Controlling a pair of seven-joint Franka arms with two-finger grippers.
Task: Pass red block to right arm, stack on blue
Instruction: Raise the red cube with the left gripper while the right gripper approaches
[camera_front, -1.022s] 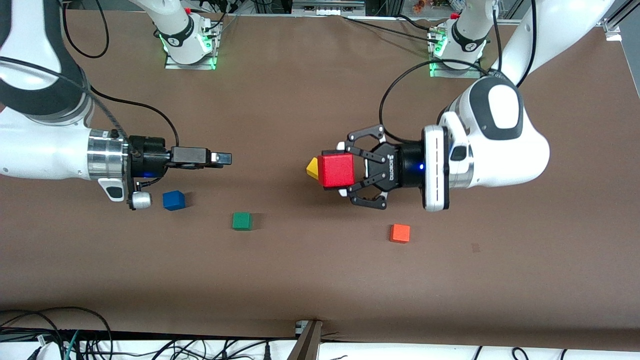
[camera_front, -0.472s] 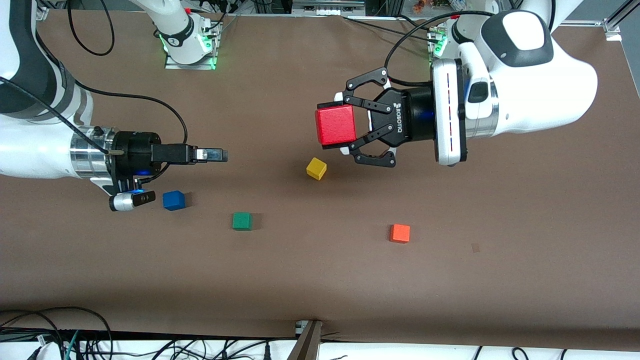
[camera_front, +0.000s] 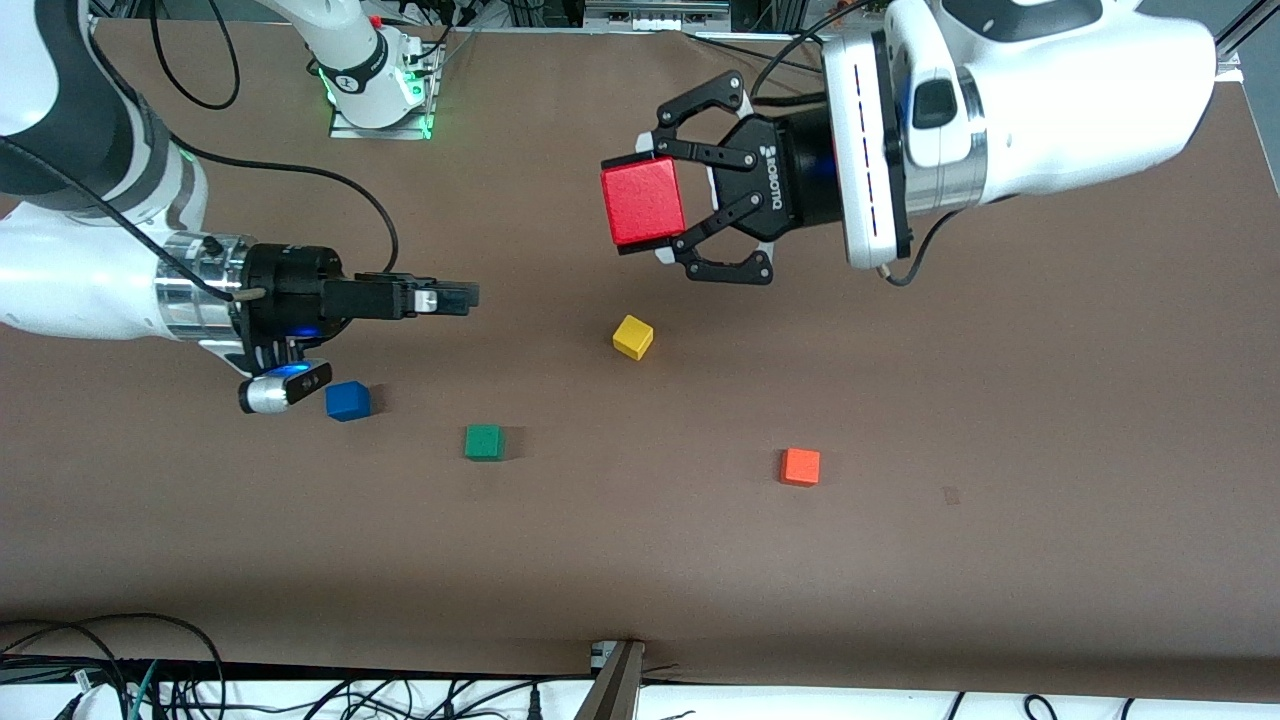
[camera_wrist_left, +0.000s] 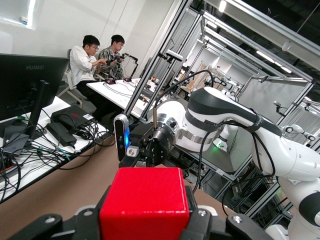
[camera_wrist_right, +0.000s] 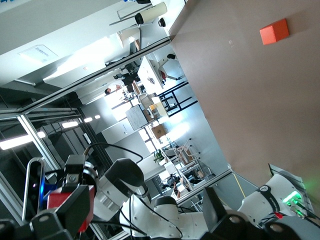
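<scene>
I have the red block clenched in the left pincer, up in the air over the desk, its free faces turned toward the right pincer, which hangs with its slim fingers spread and nothing between them. I judge the block light, rigid and matte, not slippery; the right pincer should take it by the two bare flat sides that the left fingers leave uncovered. The blue block lies on the desk far below the right pincer's wrist. On the left pincer I read "ROBOTIQ"; a monitor in the left wrist view reads "HUAWEI".
</scene>
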